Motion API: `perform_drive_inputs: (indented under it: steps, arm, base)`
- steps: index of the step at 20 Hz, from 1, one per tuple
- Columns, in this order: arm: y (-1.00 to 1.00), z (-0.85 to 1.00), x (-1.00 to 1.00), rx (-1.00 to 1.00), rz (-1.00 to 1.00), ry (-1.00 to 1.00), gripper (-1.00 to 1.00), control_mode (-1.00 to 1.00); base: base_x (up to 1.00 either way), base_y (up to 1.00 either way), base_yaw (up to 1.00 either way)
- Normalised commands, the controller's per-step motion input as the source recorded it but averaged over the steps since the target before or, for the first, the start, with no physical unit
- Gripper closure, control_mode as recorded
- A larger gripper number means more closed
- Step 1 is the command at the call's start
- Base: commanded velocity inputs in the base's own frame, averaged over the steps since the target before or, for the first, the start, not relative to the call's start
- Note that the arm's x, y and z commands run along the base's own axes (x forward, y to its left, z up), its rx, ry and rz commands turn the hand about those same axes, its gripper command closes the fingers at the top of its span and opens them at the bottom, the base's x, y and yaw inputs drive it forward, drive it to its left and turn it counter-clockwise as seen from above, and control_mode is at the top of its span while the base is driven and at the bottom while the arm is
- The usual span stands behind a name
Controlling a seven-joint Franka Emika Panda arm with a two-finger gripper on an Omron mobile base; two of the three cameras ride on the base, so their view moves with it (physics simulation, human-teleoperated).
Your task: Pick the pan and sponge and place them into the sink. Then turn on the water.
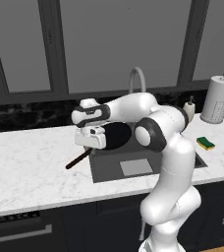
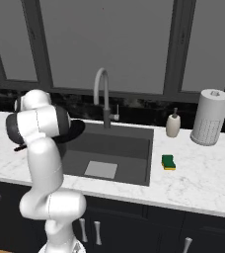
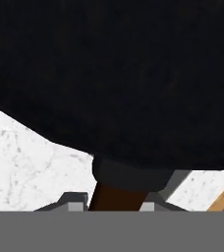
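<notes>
Glossy white rounded arm (image 1: 170, 162), dark joints, white hand (image 1: 90, 138)

A white marble tabletop (image 1: 30, 162) with grey veining runs across the scene, and below its near edge sit dark cabinet fronts (image 2: 193, 230) with pale bar handles. On the far right stands a tall white perforated cylinder holding a paper towel roll (image 2: 209, 117), upright. Just left of it, a small cream soap dispenser bottle (image 2: 172, 124) with a dark pump, near but apart. Behind everything, big dark-framed window panes (image 1: 119, 42) above a black marbled backsplash (image 1: 25, 118).
</notes>
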Motion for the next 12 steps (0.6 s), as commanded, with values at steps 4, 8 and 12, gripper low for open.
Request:
perform_drive_inputs:
  steps: [4, 8, 12]
  arm:
    - [-0.61, 0.00, 0.00, -0.01, -0.12, 0.00, 1.00, -1.00]
    - [-0.61, 0.00, 0.00, -0.01, -0.16, 0.00, 1.00, -1.00]
    - [-0.62, 0.00, 0.00, -0.03, -0.12, 0.00, 1.00, -1.00]
  base:
    - [0.00, 0.00, 0.00]
    - [0.00, 0.00, 0.00]
    - [0.00, 0.00, 0.00]
